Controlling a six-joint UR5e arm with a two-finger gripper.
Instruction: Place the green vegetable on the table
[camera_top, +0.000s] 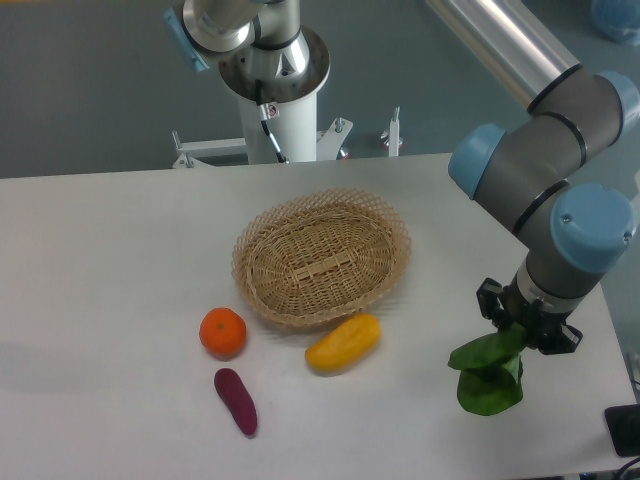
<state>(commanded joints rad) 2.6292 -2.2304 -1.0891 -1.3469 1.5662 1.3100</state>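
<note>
The green vegetable (488, 372), a small bok choy with dark floppy leaves, hangs at the right side of the white table (110, 300). My gripper (522, 330) is shut on its upper end, and the leaves droop down toward the tabletop. Whether the lowest leaves touch the surface I cannot tell. The fingertips are largely hidden by the leaves and the black gripper body.
A woven wicker basket (322, 257) sits mid-table with nothing in it. In front of it lie a yellow mango-like fruit (343, 342), an orange (222, 332) and a purple sweet potato (236, 401). The table's right edge is close to the gripper.
</note>
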